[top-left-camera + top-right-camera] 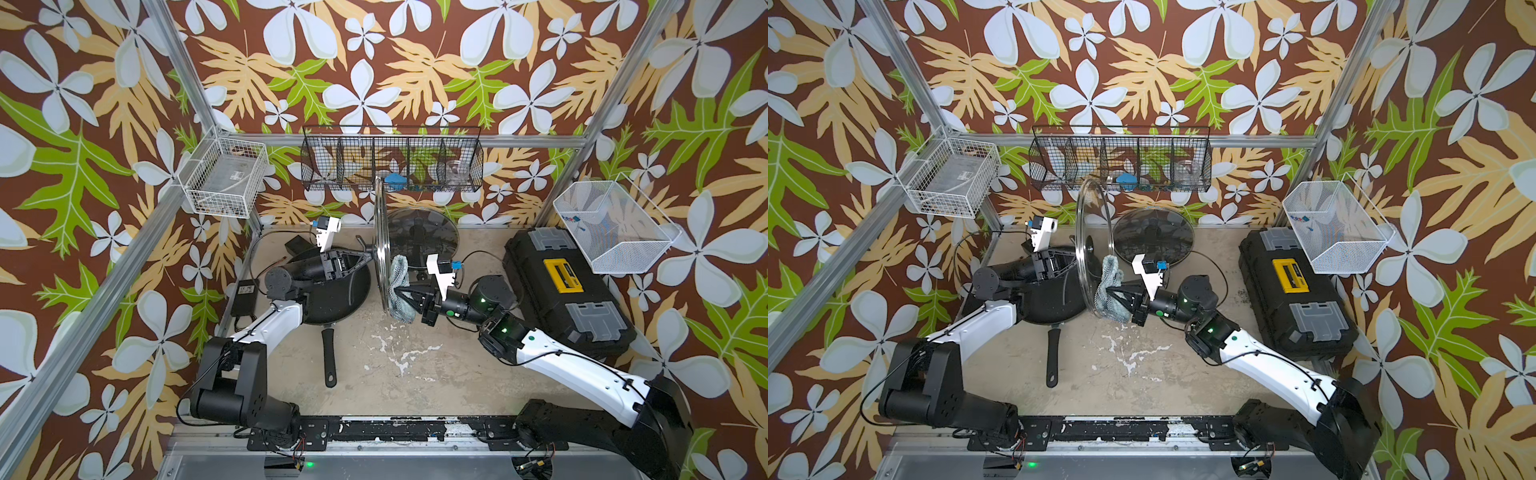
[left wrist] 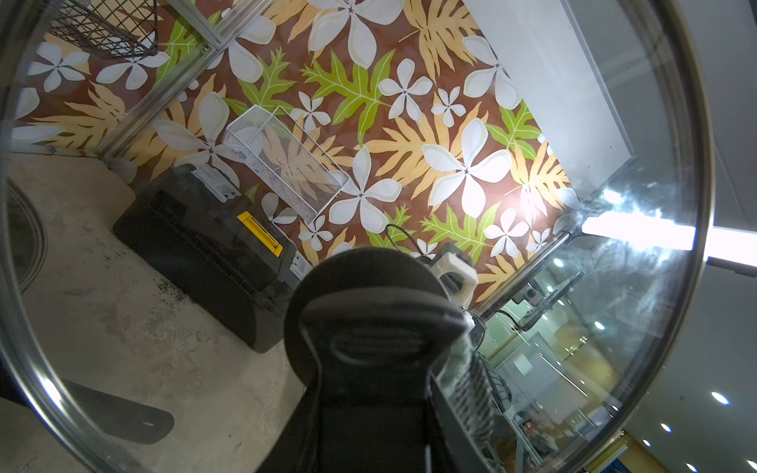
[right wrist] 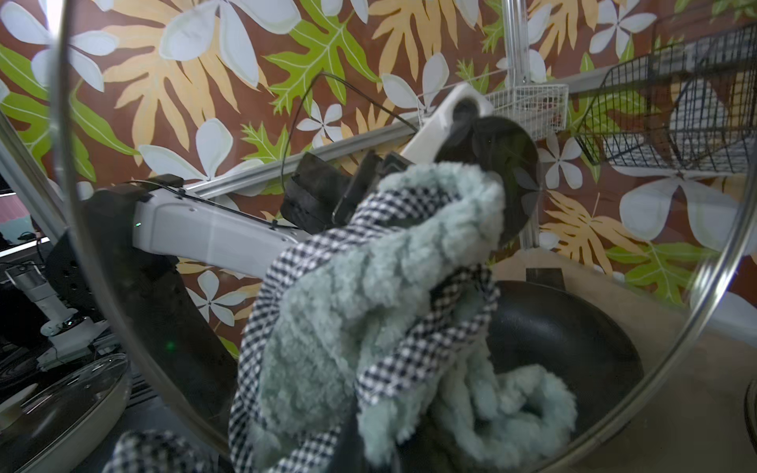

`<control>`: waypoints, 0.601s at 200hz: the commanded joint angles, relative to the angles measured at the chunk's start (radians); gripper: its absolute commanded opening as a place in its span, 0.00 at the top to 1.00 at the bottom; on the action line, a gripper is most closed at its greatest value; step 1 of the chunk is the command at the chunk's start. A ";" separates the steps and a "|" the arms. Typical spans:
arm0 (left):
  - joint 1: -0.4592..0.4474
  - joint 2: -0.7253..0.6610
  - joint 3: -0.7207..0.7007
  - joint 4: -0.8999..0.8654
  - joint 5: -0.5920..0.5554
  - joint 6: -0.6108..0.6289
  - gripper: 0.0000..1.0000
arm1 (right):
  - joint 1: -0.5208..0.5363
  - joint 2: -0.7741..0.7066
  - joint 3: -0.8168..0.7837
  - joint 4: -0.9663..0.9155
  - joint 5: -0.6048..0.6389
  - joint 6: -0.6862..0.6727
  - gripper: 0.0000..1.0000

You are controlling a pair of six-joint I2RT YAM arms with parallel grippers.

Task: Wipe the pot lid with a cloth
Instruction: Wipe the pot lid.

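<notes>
At 6 o'clock, closest in, the black mounting rail (image 1: 374, 430) carries both arm bases. The left gripper (image 1: 369, 254) reaches in from 8 o'clock toward the table's middle. Its jaws are clamped tight on the black round knob (image 2: 368, 282) of the round glass pot lid with a metal rim (image 1: 380, 232), which it holds upright on edge in both top views (image 1: 1096, 216).

The right gripper (image 1: 406, 293) comes in from 4 o'clock. Its jaws are closed on the small pale grey-teal fluffy cloth with a black-and-white checked trim (image 1: 400, 270). The cloth is bunched and lies against the lid's 3 o'clock face, on the side away from the knob. In the right wrist view its folds (image 3: 348, 311) spread over the glass.

The black non-stick frying pan (image 1: 349, 299) sits just at 9 o'clock of the lid, under the left gripper, with its handle (image 1: 329, 357) pointing to 6 o'clock. A second, smoky glass lid (image 1: 424, 232) lies flat at 1 o'clock by the back wall. The black plastic toolbox with a yellow latch (image 1: 565, 291) rests at 3 o'clock.
</notes>
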 commanded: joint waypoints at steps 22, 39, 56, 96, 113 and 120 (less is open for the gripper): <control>0.001 0.024 0.009 0.249 -0.076 -0.124 1.00 | -0.034 0.111 0.018 0.020 0.163 -0.002 1.00; 0.001 0.036 0.009 0.288 -0.072 -0.158 1.00 | -0.086 0.182 0.052 0.075 0.140 0.053 1.00; 0.001 0.034 0.007 0.305 -0.070 -0.171 1.00 | -0.135 0.253 0.105 0.153 0.077 0.112 1.00; 0.001 0.000 -0.013 0.309 -0.056 -0.165 1.00 | -0.144 0.373 0.391 0.009 0.074 0.024 1.00; 0.001 -0.016 -0.024 0.270 -0.047 -0.126 1.00 | -0.142 0.398 0.511 -0.032 0.023 0.020 1.00; 0.001 -0.021 -0.026 0.242 -0.044 -0.098 1.00 | -0.140 0.396 0.539 -0.032 -0.006 0.020 1.00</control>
